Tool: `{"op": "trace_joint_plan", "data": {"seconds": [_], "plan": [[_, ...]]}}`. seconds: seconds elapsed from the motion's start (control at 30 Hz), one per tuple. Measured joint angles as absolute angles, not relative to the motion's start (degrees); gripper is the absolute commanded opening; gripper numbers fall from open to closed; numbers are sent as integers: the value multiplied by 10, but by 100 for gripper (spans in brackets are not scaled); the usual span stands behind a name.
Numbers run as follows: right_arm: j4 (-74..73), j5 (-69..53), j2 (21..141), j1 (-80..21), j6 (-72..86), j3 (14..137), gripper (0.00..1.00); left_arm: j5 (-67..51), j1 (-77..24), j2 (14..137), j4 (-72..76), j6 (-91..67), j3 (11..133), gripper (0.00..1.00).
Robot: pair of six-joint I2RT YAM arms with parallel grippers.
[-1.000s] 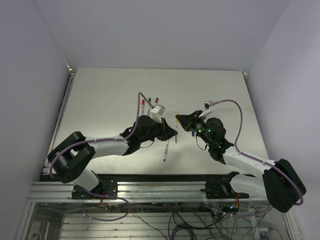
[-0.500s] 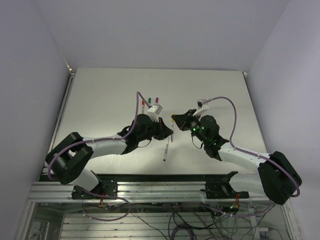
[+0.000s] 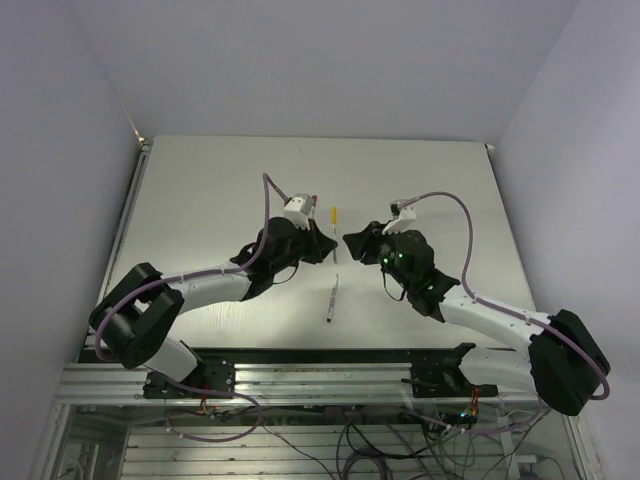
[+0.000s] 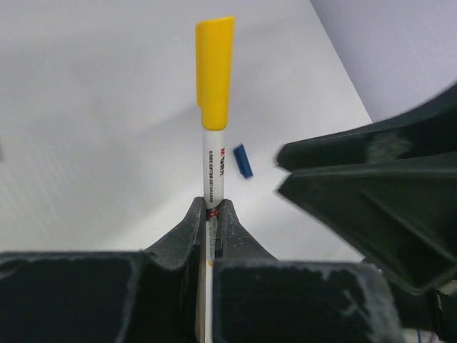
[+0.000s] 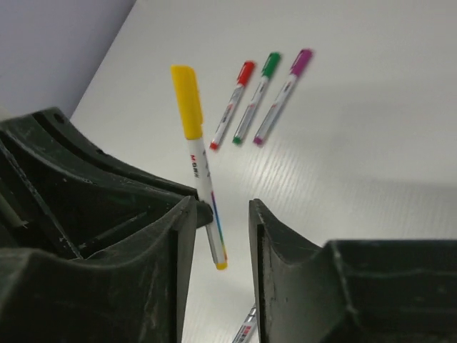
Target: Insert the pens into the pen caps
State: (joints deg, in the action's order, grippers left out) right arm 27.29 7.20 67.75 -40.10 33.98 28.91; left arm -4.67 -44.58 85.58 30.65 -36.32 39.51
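My left gripper (image 4: 209, 207) is shut on a silvery pen (image 4: 213, 163) that wears the yellow-orange cap (image 4: 214, 68); in the top view the pen (image 3: 334, 228) stands just off the left gripper (image 3: 326, 245). My right gripper (image 5: 221, 207) is open, with its jaws clear of this pen; it sits just right of the pen in the top view (image 3: 351, 242). A blue cap (image 4: 243, 160) lies loose on the table. An uncapped pen (image 3: 331, 298) lies near the front.
Three capped pens lie side by side farther back: red (image 5: 232, 103), green (image 5: 255, 96), purple (image 5: 282, 93). In the top view the left wrist hides most of them. The white table (image 3: 200, 200) has walls on three sides.
The right gripper held the yellow cap against the pen tip; now the cap sits on the pen and the right jaws are open. The left gripper has carried the pen back and left.
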Motion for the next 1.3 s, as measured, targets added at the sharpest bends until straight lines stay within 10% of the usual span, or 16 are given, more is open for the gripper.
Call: {"op": "trace_joint_plan", "data": {"seconds": [0.5,1.3], "plan": [[168,299,539,-401,315,313,36,69,-441,972,175,-282,525,7],[95,335,528,-401,350,293,35,148,-389,1235,3,-225,832,17]]}}
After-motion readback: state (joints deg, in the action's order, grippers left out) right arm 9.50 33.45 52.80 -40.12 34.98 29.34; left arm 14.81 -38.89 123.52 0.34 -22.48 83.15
